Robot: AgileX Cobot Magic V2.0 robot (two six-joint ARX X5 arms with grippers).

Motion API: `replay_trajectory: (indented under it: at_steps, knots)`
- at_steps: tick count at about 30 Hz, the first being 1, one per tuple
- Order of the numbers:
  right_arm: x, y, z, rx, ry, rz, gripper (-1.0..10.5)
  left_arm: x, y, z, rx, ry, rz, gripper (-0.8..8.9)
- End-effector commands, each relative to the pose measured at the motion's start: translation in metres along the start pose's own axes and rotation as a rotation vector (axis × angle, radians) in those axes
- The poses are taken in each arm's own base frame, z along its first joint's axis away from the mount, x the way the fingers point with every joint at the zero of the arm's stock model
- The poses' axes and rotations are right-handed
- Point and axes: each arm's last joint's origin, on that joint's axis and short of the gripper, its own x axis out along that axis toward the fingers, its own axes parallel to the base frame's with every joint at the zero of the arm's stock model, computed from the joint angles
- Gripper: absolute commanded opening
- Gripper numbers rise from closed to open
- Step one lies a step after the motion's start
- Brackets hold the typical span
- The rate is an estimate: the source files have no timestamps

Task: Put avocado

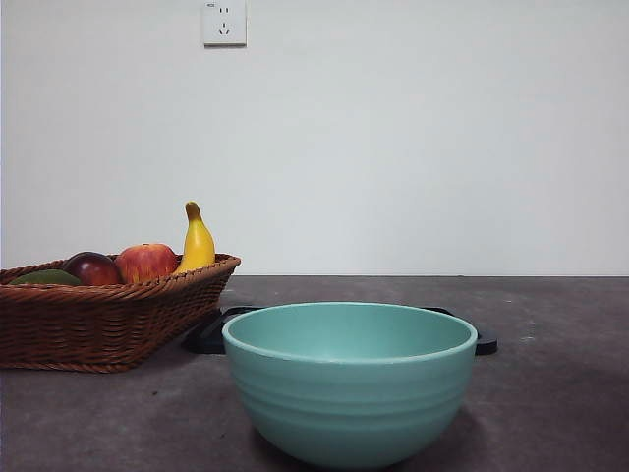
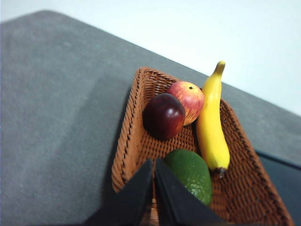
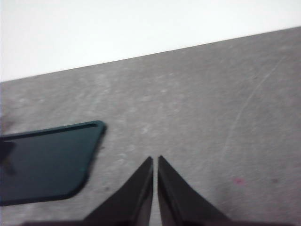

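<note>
The avocado (image 2: 192, 173), dull dark green, lies in the wicker basket (image 2: 126, 136) beside a banana (image 2: 211, 127), a red apple (image 2: 189, 99) and a dark red-purple fruit (image 2: 163, 116). In the front view only a sliver of the avocado (image 1: 44, 278) peeks over the basket (image 1: 98, 324) rim at the far left. My left gripper (image 2: 154, 162) hovers above the basket's near end, shut, its tips just beside the avocado and holding nothing. My right gripper (image 3: 155, 160) is shut over bare table. Neither arm shows in the front view.
A teal bowl (image 1: 350, 379) stands large at the front centre. Behind it lies a dark flat tray (image 1: 211, 334), also seen as the dark tray (image 3: 44, 162) in the right wrist view. A wall socket (image 1: 224, 22) sits high on the white wall.
</note>
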Motion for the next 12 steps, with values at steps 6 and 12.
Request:
replay_trajectory:
  at_steps: [6, 12]
  knots:
    - [-0.010, 0.008, 0.021, 0.119, 0.000, 0.046, 0.1, -0.011, -0.012, 0.022, -0.069, 0.002, -0.019, 0.09]
    - [-0.024, 0.021, 0.056, 0.111, 0.001, 0.084, 0.1, -0.021, -0.025, 0.047, -0.065, 0.038, -0.056, 0.09]
